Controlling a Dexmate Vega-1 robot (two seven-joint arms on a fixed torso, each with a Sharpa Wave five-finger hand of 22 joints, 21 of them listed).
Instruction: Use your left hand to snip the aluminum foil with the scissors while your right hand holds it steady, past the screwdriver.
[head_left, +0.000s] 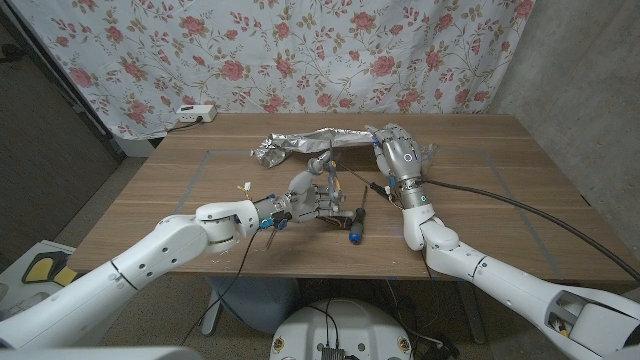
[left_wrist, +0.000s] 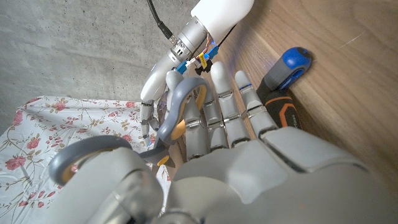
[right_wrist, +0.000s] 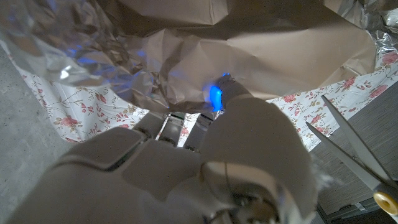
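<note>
Holding: left hand (head_left: 303, 196) grips the scissors (head_left: 325, 172) at picture centre, fingers through the grey, yellow-lined loops (left_wrist: 184, 102).
Pinching: right hand (head_left: 402, 152) clasps the aluminum foil (head_left: 312, 145) at that sheet's right end, upper centre-right of the head view; in the right wrist view the fingers (right_wrist: 180, 130) reach into crumpled foil (right_wrist: 186, 43).
Foil axis: long and crumpled, running left-right across the table's far half, lifted at the held end.
Scissors axis: blades (right_wrist: 351, 146) point up-picture toward the foil's underside; whether they touch it cannot be told.
Screwdriver: the screwdriver (head_left: 358, 222) lies just right of the left hand, blue-capped black handle (left_wrist: 287, 74) toward the near edge, shaft pointing away.
Edges: table (head_left: 520, 210) rim runs along the lower picture, near the left forearm; far edge sits just behind the foil.
Open room: bare wood at far left and far right; a black cable (head_left: 500, 195) crosses the right side.
Backdrop: floral cloth (head_left: 300, 50) beyond; a white power strip (head_left: 194, 114) at the far-left corner.
</note>
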